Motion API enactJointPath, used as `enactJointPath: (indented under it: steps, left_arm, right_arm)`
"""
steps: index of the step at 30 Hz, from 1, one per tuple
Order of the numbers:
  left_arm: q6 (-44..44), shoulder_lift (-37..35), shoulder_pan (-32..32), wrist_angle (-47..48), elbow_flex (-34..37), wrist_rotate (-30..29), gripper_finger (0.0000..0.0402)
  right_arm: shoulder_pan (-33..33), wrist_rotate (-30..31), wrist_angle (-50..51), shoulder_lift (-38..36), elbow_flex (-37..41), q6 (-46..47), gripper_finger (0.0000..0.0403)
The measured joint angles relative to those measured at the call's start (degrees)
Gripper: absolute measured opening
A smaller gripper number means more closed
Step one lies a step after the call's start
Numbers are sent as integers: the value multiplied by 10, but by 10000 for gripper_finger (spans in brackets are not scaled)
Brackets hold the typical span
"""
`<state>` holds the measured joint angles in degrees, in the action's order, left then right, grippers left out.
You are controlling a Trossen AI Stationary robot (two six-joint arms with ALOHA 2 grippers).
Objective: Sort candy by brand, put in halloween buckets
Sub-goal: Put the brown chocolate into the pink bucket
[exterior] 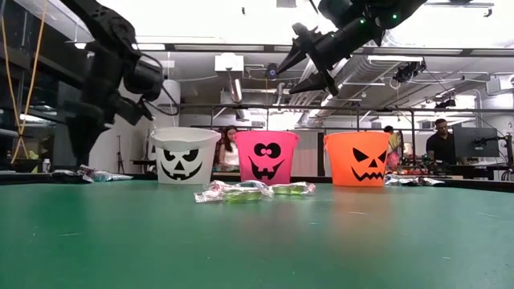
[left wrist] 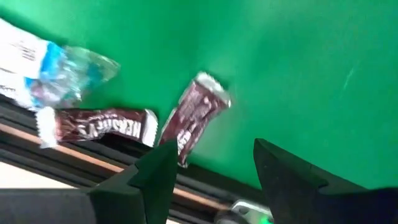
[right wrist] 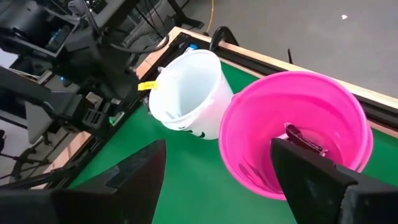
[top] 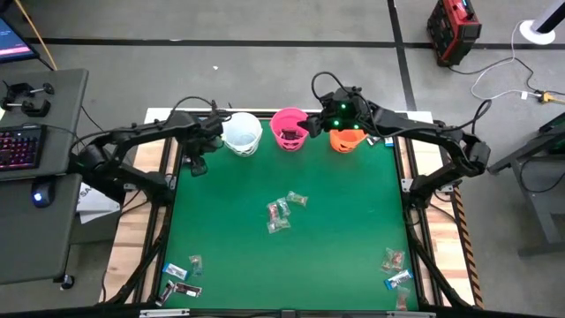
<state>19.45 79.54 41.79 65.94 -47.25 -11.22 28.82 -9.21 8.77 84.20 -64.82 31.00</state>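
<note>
Three buckets stand in a row at the table's far edge: white [top: 241, 134], pink [top: 290, 128] and orange [top: 347, 139]. Wrapped candy lies in a pile at the table's centre [top: 282, 212], in a cluster at the near left corner [top: 181, 278] and in another at the near right [top: 395, 269]. A dark sweet lies inside the pink bucket [right wrist: 305, 140]. My left gripper [top: 194, 166] hangs open and empty left of the white bucket; its wrist view shows brown bars [left wrist: 193, 118] beyond the open fingers [left wrist: 211, 155]. My right gripper [exterior: 309, 64] is open and empty, raised above the pink and orange buckets [right wrist: 217, 149].
The table is a green mat with wooden side rails [top: 141, 221]. A desk with keyboard and mouse [top: 26, 150] stands to the left. Open mat lies between the buckets and the centre pile. People [exterior: 440, 140] show in the room behind the buckets.
</note>
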Motion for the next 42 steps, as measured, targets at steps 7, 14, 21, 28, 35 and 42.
enactJointPath:
  steps: [7, 14, 21, 28, 35, 42]
  left_arm:
    - [36, -25, 22, -49, 58, -13, 202]
    - [42, -24, 37, -96, 89, -37, 202]
    - [58, -23, 48, -156, 113, -45, 202]
    - [91, 1, 47, -158, 121, -42, 167]
    - [59, -3, 48, -106, 93, -35, 17]
    - [-9, -70, 46, -28, 2, 0, 6]
  right_arm:
    - [0, 1, 1, 0, 0, 10, 282]
    - [0, 23, 0, 0, 0, 21, 282]
    - [-4, 26, 0, 0, 0, 40, 282]
    - [-15, 32, 0, 0, 0, 41, 282]
    - [-19, 34, 0, 0, 0, 41, 282]
    - [-19, -32, -70, -2, 0, 86, 281]
